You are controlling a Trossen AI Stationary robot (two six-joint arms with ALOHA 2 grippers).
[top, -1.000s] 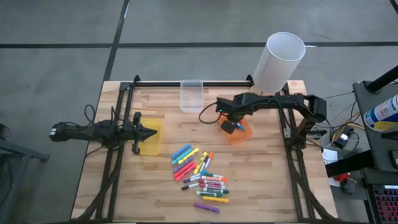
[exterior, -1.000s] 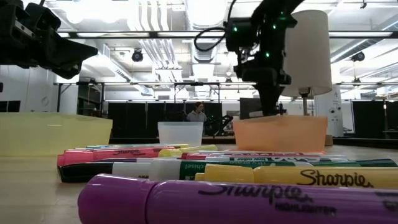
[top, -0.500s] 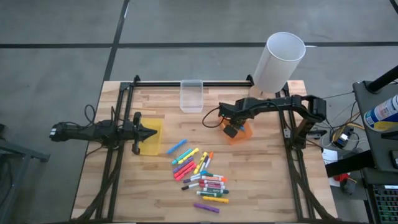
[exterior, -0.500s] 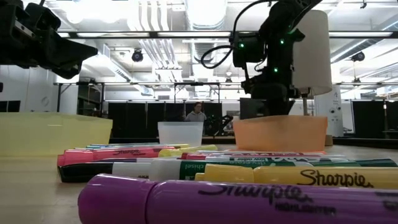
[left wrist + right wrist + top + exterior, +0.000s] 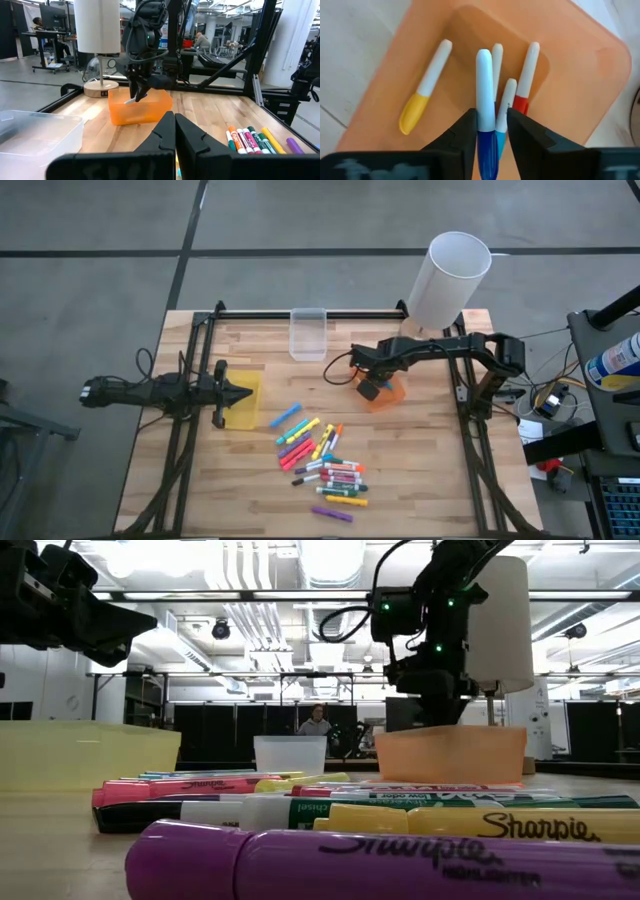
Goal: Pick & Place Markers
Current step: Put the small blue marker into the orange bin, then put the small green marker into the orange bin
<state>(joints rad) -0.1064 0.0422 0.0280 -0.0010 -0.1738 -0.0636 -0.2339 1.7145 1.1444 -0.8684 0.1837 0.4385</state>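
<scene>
Since a second ago, the right gripper [image 5: 491,131] has dropped lower over the orange bin [image 5: 385,394], its jaws parting around a blue-capped marker [image 5: 484,95]. If that marker catches a finger, it could tip out over the rim. The left gripper [image 5: 174,131] waits shut above the yellow bin [image 5: 243,400]. Remaining markers [image 5: 325,462] lie on the wooden table [image 5: 420,480] in a workshop hall.

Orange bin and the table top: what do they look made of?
The orange bin looks like thin, slightly see-through plastic with a smooth matte finish and rounded moulded corners; markers lie inside it. The table top looks like wood, probably butcher block: pale joined strips with visible grain, low sheen.
</scene>
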